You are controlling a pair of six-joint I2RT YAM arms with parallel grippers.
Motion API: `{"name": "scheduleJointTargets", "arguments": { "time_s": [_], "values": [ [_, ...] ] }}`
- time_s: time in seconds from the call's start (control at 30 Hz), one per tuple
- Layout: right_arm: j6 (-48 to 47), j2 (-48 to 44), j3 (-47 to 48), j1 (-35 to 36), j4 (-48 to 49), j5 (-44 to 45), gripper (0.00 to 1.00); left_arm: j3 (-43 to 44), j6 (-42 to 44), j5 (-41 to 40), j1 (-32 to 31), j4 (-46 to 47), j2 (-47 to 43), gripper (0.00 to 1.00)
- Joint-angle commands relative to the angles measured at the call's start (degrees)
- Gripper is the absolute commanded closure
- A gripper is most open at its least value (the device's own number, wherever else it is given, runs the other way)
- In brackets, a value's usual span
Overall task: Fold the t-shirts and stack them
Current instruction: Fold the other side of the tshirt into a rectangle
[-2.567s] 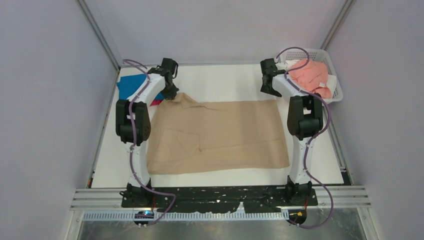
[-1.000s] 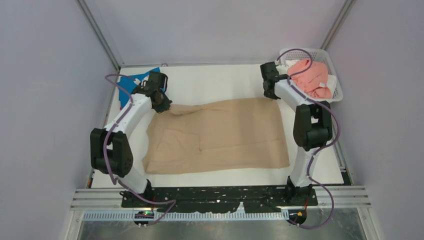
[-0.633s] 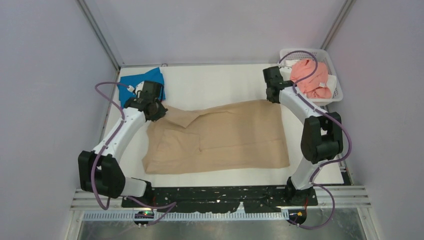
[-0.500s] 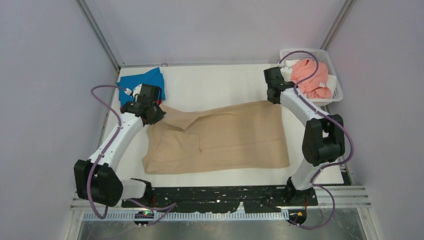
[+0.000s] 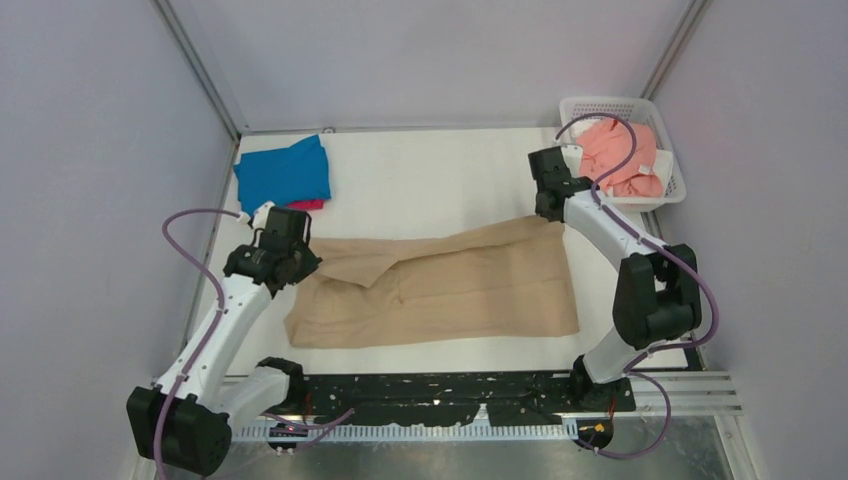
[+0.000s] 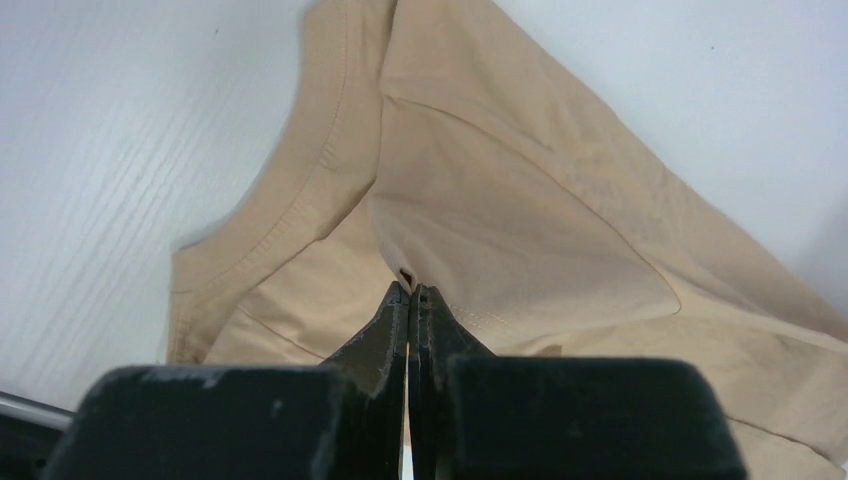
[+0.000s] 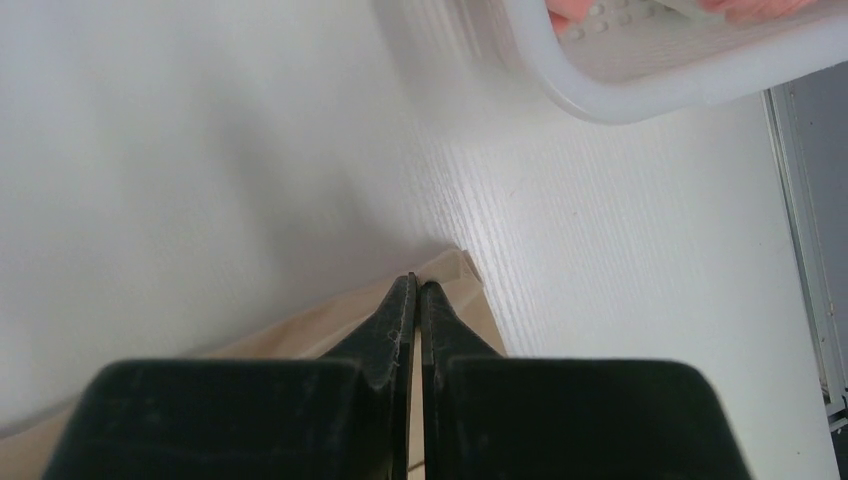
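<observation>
The tan-beige t-shirt [image 5: 440, 295] lies across the middle of the table, its far edge lifted and drawn toward me. My left gripper [image 5: 298, 264] is shut on its far left part, pinching a cloth fold [image 6: 500, 210] at the fingertips [image 6: 410, 290]. My right gripper [image 5: 548, 212] is shut on the far right corner [image 7: 462, 268], which shows just past that gripper [image 7: 417, 283]. A folded bright blue t-shirt [image 5: 285, 172] rests at the far left with a magenta-red one [image 5: 308, 204] peeking from under it. The salmon pink t-shirt [image 5: 620, 155] is heaped in the basket.
A white mesh basket [image 5: 672, 190] stands at the far right corner, close to my right arm; its rim [image 7: 640, 95] shows in the right wrist view. Grey walls enclose the white table [image 5: 440, 180] on three sides.
Both grippers have pulled the tan shirt's far edge toward me, narrowing the visible cloth. My left arm has swung outward and nearer, uncovering the blue shirt.
</observation>
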Motion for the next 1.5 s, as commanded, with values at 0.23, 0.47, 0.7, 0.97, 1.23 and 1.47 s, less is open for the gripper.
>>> {"name": "scheduleJointTargets", "arguments": {
  "time_s": [0.23, 0.47, 0.7, 0.97, 1.23, 1.47],
  "values": [
    [-0.77, -7.59, -6.15, 0.25, 2.10, 1.15, 0.95, -5.39, -0.78, 3.00, -0.11, 0.37, -4.68, 1.00],
    [-0.70, -9.42, -10.45, 0.35, 3.22, -1.21, 0.95, -8.53, -0.40, 5.28, -0.11, 0.32, -5.61, 1.00],
    [-0.20, -11.86, -12.32, 0.45, 2.18, -0.39, 0.95, -9.73, -0.42, 5.21, -0.13, -0.17, -8.51, 1.00],
    [0.20, -15.07, -14.34, 0.50, 0.71, -0.77, 0.94, -8.57, 0.10, 4.85, -0.11, -1.10, -7.92, 1.00],
    [0.40, -15.59, -14.58, 1.25, -1.56, -1.32, 0.94, -7.64, 0.45, 6.19, -0.11, -2.82, -8.82, 1.00],
    [0.93, -15.49, -17.66, 1.55, -0.27, -1.44, 0.94, -11.95, -0.59, 6.95, -0.11, 0.82, -8.10, 1.00]
  ]
}}
